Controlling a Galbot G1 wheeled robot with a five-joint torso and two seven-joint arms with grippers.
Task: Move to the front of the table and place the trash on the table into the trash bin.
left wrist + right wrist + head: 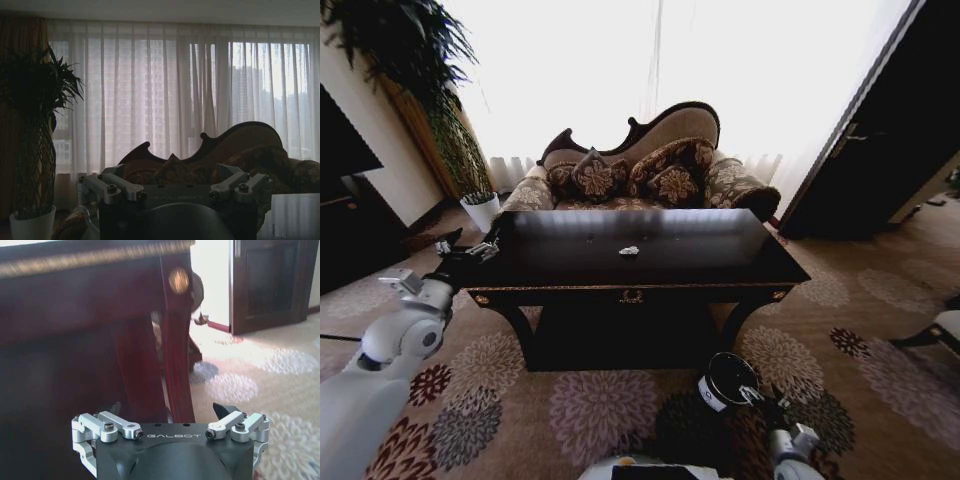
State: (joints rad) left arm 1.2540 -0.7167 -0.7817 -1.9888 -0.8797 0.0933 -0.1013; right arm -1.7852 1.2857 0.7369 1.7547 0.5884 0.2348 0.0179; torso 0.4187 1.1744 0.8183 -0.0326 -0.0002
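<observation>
The table (720, 268) of dark glossy wood stands straight ahead, with a gold ornament on its front apron. A white crumpled wad of trash (629, 250) lies near the middle of its top. The trash bin (725, 382), black with a white label, sits on the carpet before the table's right half. My right gripper (765, 398) hangs low just right of the bin; in the right wrist view it (169, 410) is open, holds nothing, and faces a table leg (177, 355). My left gripper (468, 245) is raised at the table's left end, open and holding nothing.
An ornate sofa (640, 165) with cushions stands right behind the table. A white plant pot (480, 210) and a tall plant (35, 150) fill the back left corner. A dark door (880, 140) is at the right, and a chair (940, 330) at the right edge. Patterned carpet lies in front.
</observation>
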